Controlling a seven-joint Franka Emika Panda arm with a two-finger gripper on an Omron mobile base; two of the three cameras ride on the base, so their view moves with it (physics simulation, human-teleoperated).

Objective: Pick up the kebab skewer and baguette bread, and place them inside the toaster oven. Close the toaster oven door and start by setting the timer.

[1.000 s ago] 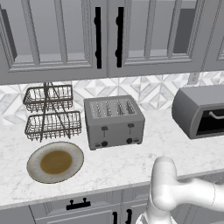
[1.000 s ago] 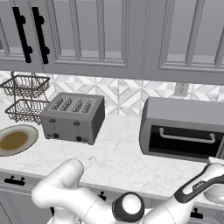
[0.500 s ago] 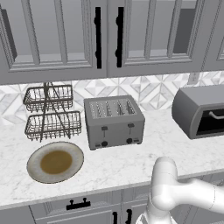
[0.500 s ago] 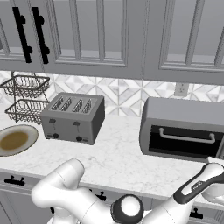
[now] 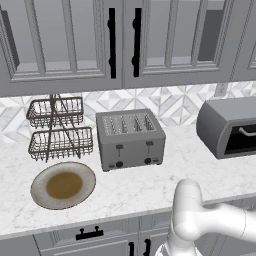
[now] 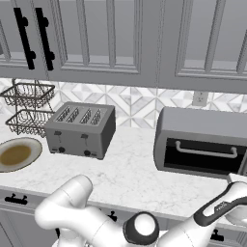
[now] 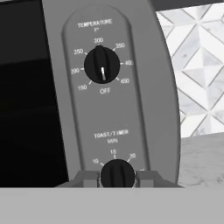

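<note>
The grey toaster oven (image 6: 202, 126) stands at the counter's right end, also seen in the left base view (image 5: 220, 122). Its dark glass door (image 6: 200, 157) is closed, with the pale bar handle (image 6: 205, 150) across it. In the hand view I am close to the oven's control panel (image 7: 127, 109). The temperature knob (image 7: 101, 64) is above and the timer knob (image 7: 117, 173) below. My gripper (image 7: 117, 178) has a finger tip pressed on each side of the timer knob. The dark door glass (image 7: 26, 87) is on the left. The kebab skewer and baguette bread are out of view.
A grey four-slot toaster (image 5: 130, 137) stands mid-counter. To its left are a bare plate (image 5: 63, 186) and a two-tier wire basket (image 5: 59, 131). Cabinets hang overhead. My arm (image 6: 222, 207) reaches low past the counter's front edge to the oven's right side.
</note>
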